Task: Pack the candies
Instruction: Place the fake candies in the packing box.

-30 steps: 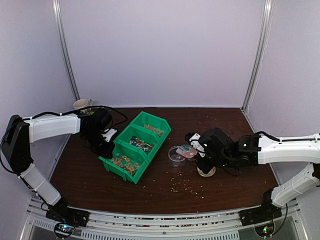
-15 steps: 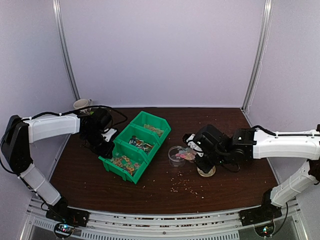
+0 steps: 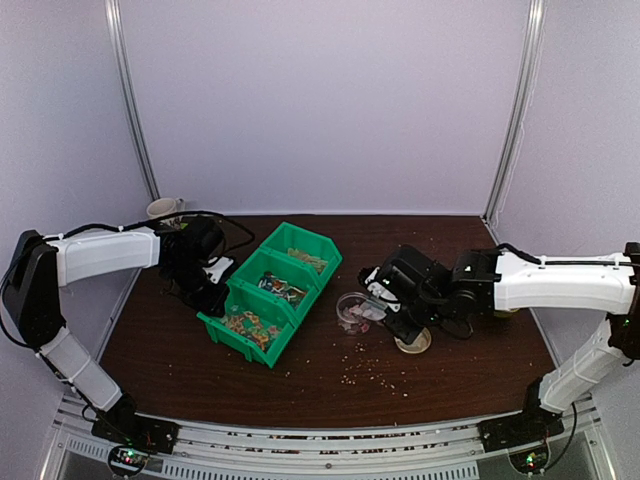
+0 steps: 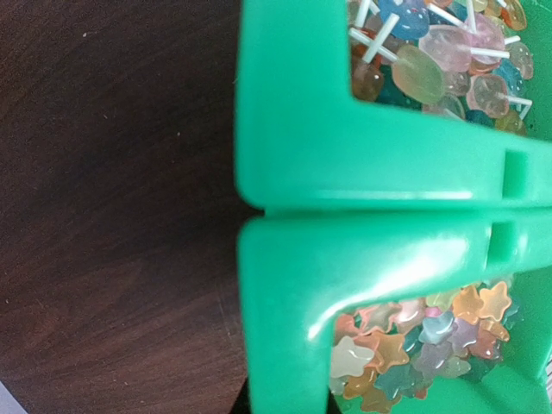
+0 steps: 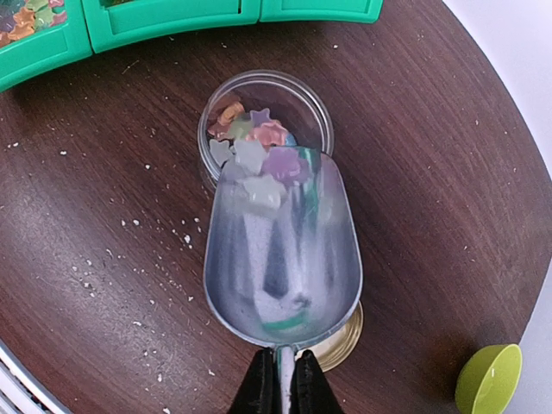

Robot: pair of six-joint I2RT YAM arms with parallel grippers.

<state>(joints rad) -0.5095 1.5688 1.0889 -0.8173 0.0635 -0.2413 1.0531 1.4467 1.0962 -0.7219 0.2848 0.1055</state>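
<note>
Star-shaped candies point(image 5: 254, 138) of mixed colours lie in a clear round container point(image 5: 321, 112), which also shows in the top view point(image 3: 352, 312). My right gripper point(image 5: 282, 384) is shut on the thin handle of a clear plastic scoop point(image 5: 280, 250). The scoop's mouth rests over the container's near rim, with a few candies at its lip. More candies point(image 4: 431, 336) fill the near compartment of the green bin point(image 3: 262, 262). My left gripper point(image 3: 212, 283) sits at the bin's left wall point(image 4: 285, 259); only dark finger slivers show beside that wall.
A small round gold lid point(image 5: 345, 341) lies under the scoop's back end. Lollipops point(image 4: 440, 52) fill the middle bin compartment. A lime cup point(image 5: 487, 379) stands to the right. Pale crumbs point(image 3: 370, 372) dot the table. A white mug point(image 3: 163, 208) stands at the back left.
My right arm has tilted the scoop at the container's rim. The left arm and bin have not moved.
</note>
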